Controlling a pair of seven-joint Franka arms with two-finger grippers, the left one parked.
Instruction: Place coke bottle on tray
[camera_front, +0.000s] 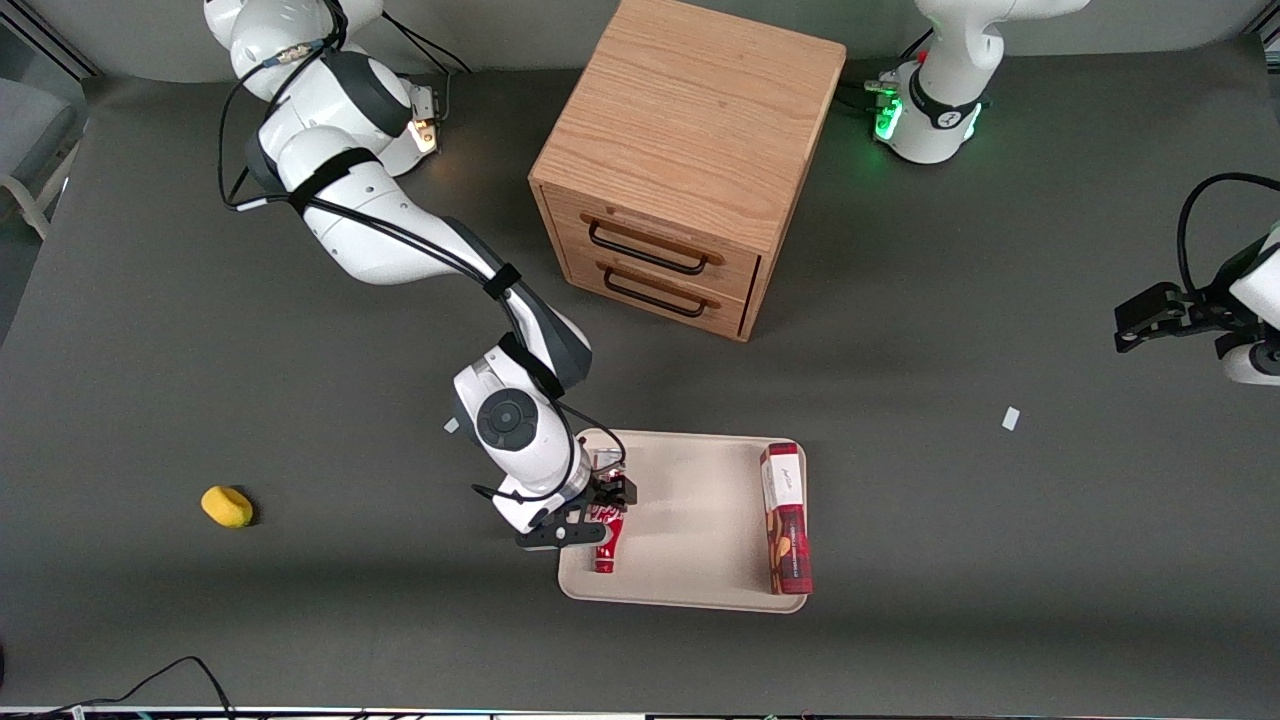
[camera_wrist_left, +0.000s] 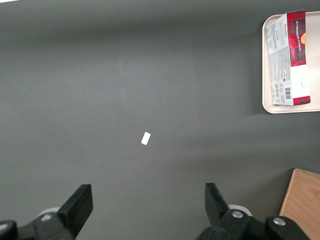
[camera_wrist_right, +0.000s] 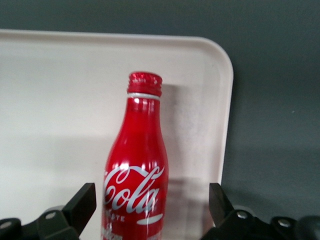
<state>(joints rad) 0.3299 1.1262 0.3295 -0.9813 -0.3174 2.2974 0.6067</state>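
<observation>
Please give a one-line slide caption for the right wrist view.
Open gripper straddling the coke bottle, which lies on the tray.

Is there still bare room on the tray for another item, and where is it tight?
The tray has a broad bare patch in its middle, bordered by the coke bottle on the working arm's side and the red-and-white box on the parked arm's side. It is crowded at the bottle's edge, where the gripper sits open, its fingers straddling the lying bottle.

"Coca-Cola" script on coke bottle
</observation>
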